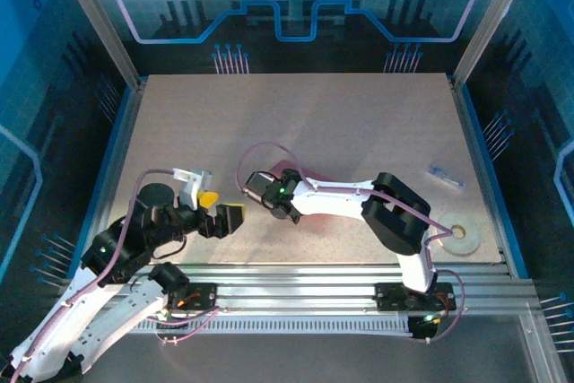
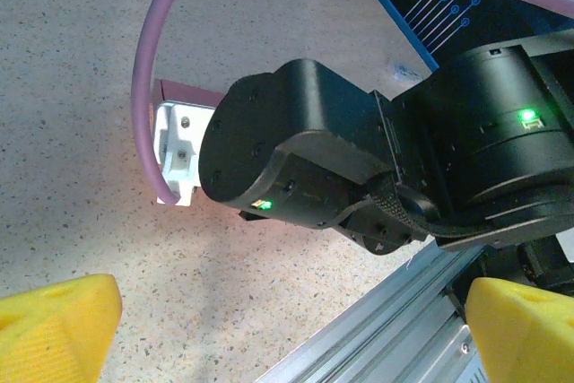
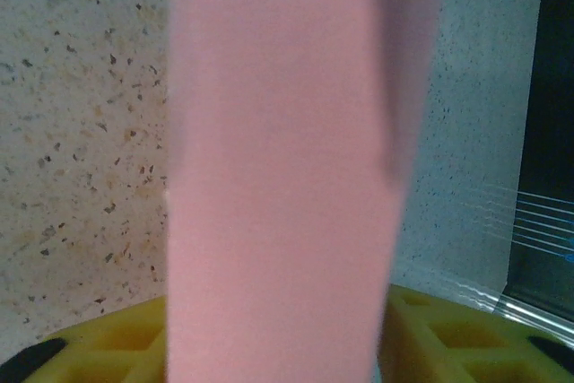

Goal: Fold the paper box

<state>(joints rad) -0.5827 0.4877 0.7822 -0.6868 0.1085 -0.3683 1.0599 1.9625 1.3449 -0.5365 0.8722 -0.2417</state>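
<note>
The paper box (image 3: 278, 177) is a pink panel standing upright in the middle of the right wrist view, reaching from top to bottom. My right gripper (image 3: 278, 352) is half open and still opening, a yellow finger (image 3: 99, 352) low on each side of the panel. From above, the right gripper (image 1: 253, 187) sits left of the table's centre. A pink strip of the box (image 2: 190, 93) peeks out behind the right gripper's black body (image 2: 296, 141). My left gripper (image 1: 221, 207) hovers just left of it, open, with yellow fingertips (image 2: 54, 329) wide apart and bare table between them.
An aluminium rail (image 1: 359, 275) runs along the near table edge, close under the left gripper. A white tape ring (image 1: 462, 238) lies at the right front, and a small clear item (image 1: 446, 177) lies beyond it. Blue walls close in the sides and back.
</note>
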